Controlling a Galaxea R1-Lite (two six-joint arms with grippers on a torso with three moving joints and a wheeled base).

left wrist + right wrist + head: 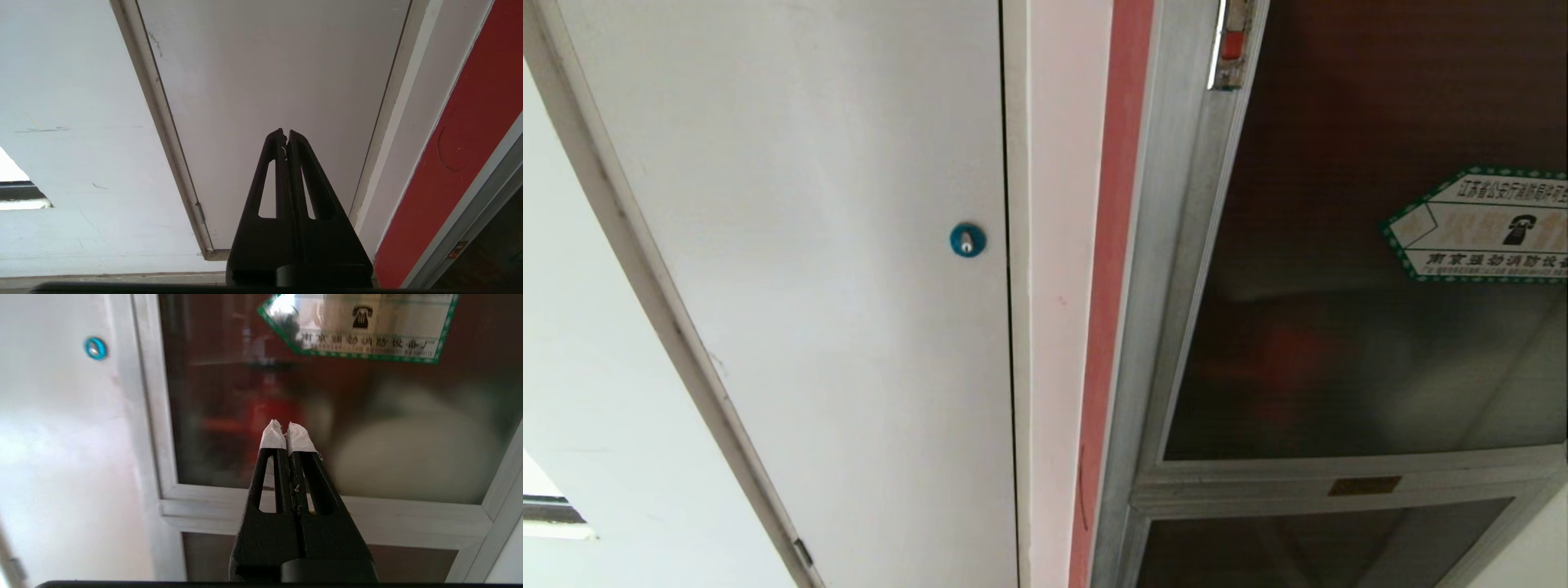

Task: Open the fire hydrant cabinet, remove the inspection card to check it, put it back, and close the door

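Head view showed the fire hydrant cabinet on the right of the wall, its silver frame running beside a red strip. I found the door shut in its frame, dark glass intact, the arrow sticker near its right side. Neither arm appeared in this view. The white panel door with its blue lock stood left of the cabinet and was no part of the job.

In the right wrist view I noted the right gripper in front of the door glass, above the door's lower rail, fingers pressed together and holding nothing. I judged it was aimed at the door to start the opening step. The left gripper pointed at the white panel door, fingers likewise together and empty; I took it as parked, clear of the work.

The inspection card was not visible; only blurred red and pale shapes showed behind the glass, so I could not place it.

A small fitting sat on the door's left stile near the top edge; I could not tell whether it was the latch. Room before the door looked unobstructed for a swing. The door remained to be opened.
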